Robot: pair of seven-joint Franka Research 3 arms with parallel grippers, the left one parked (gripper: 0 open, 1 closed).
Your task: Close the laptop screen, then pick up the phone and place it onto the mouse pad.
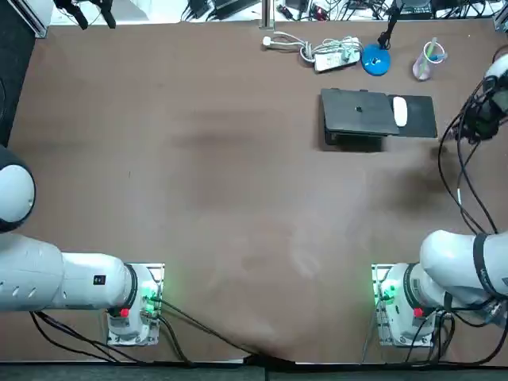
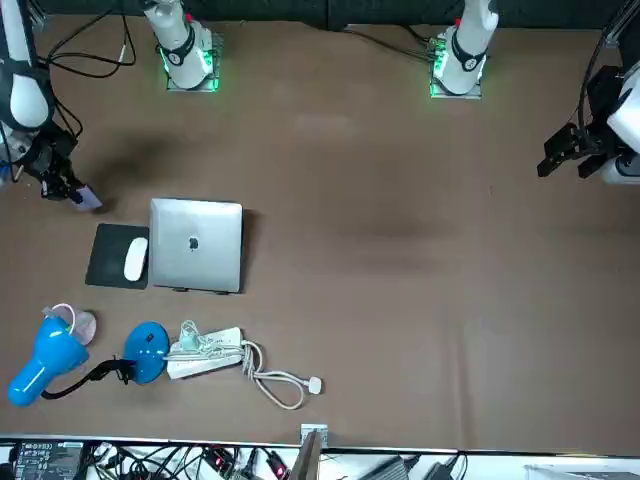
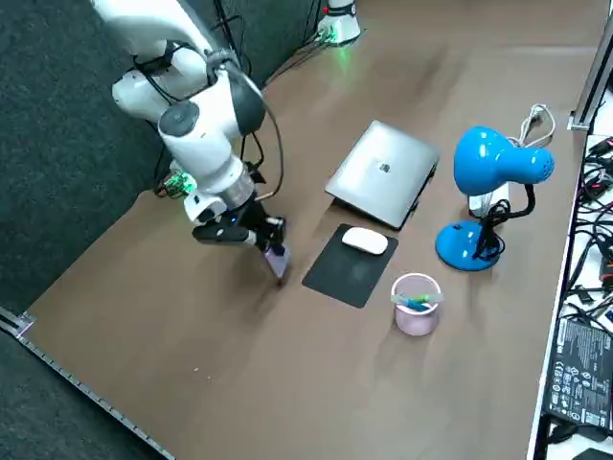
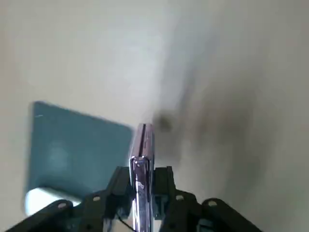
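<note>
Right side view: laptop (image 3: 383,172) closed, the right end effector (image 3: 267,236) pinches the phone (image 3: 279,262) edge-on above the bench (image 3: 192,326) beside the mouse pad (image 3: 347,271), which it likely must reach next, avoiding the mouse (image 3: 365,241).

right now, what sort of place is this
Probably a robotics lab staged as a desk: a closed laptop, mouse on a mouse pad, blue desk lamp. The right gripper holds a phone beside the pad.

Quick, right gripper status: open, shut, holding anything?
Right gripper: shut on the phone, gripped edge-on between the fingers, beside the mouse pad, not yet over it.
</note>
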